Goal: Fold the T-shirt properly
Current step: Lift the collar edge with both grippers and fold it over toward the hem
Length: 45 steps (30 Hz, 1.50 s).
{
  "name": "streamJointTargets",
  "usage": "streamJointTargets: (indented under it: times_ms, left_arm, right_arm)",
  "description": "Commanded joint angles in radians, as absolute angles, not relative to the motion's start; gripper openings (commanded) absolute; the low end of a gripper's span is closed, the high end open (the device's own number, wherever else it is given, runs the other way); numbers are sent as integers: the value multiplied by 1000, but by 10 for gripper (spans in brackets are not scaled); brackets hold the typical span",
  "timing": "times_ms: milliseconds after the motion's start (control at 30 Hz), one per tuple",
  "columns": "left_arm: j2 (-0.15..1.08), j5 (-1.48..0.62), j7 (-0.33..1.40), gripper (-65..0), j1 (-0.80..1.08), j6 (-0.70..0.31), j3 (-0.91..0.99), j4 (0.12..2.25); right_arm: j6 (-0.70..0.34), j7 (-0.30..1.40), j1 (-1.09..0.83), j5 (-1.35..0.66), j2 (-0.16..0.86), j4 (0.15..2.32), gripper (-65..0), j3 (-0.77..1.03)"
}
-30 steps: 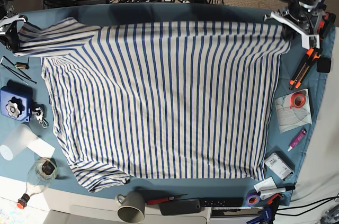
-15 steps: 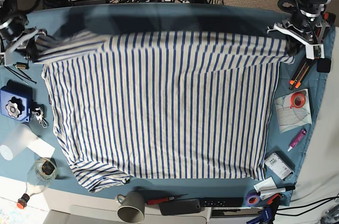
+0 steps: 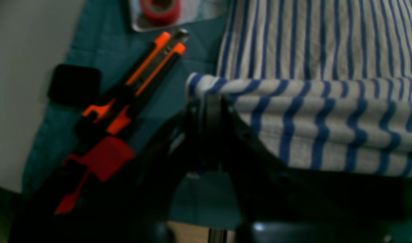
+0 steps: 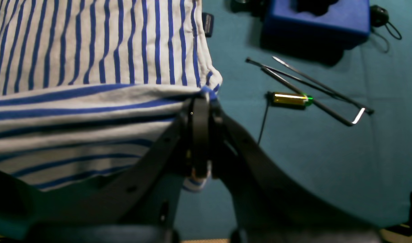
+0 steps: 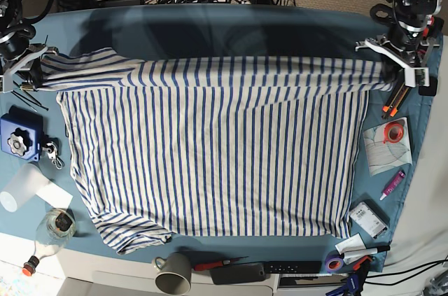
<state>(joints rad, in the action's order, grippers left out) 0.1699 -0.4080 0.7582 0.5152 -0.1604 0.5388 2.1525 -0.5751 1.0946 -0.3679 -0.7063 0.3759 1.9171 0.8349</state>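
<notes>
The white, blue-striped T-shirt (image 5: 217, 149) lies spread on the teal table cloth (image 5: 210, 30). Its far edge is lifted and folded toward the front. My left gripper (image 5: 392, 72) at the right of the base view is shut on the shirt's far right corner; the wrist view shows its jaws (image 3: 209, 108) pinching the striped hem (image 3: 293, 101). My right gripper (image 5: 31, 72) at the left is shut on the far left corner by the sleeve; its jaws (image 4: 200, 111) pinch the cloth (image 4: 91, 101) in the right wrist view.
An orange-black utility knife (image 5: 393, 100), red tape (image 5: 395, 131) and a pink marker lie right of the shirt. A blue box (image 5: 21, 135), hex keys (image 4: 310, 87) and a glass bottle (image 5: 52, 229) lie left. A grey mug (image 5: 173, 273) and a remote (image 5: 245, 271) sit at the front edge.
Both grippers have moved toward the front, carrying the shirt's far edge with them. The folded-over strip now lies further down over the shirt's body.
</notes>
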Motion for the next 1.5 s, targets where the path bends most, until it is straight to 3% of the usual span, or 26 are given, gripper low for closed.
streamJointTargets:
  times_ms: [0, 267, 700, 1133, 1467]
  left_arm:
    - [181, -401, 731, -650, 511, -163, 528, 2166]
    - [180, -359, 731, -650, 471, -154, 446, 2166]
    - [184, -309, 680, -650, 426, -155, 441, 2156]
    - [261, -318, 664, -650, 297, -155, 440, 1941]
    - [261, -318, 659, -650, 179, -155, 433, 1925]
  right_arm:
    - [-567, 1057, -363, -706, 397, 1929, -650, 843]
    - [-567, 1031, -323, -661, 405, 1908, -650, 843]
    - [-569, 1037, -198, -714, 538, 1650, -650, 829]
    - [-579, 1000, -82, -598, 546, 1640, -650, 607]
    - [-578, 937, -10, -510, 538, 1633, -650, 505]
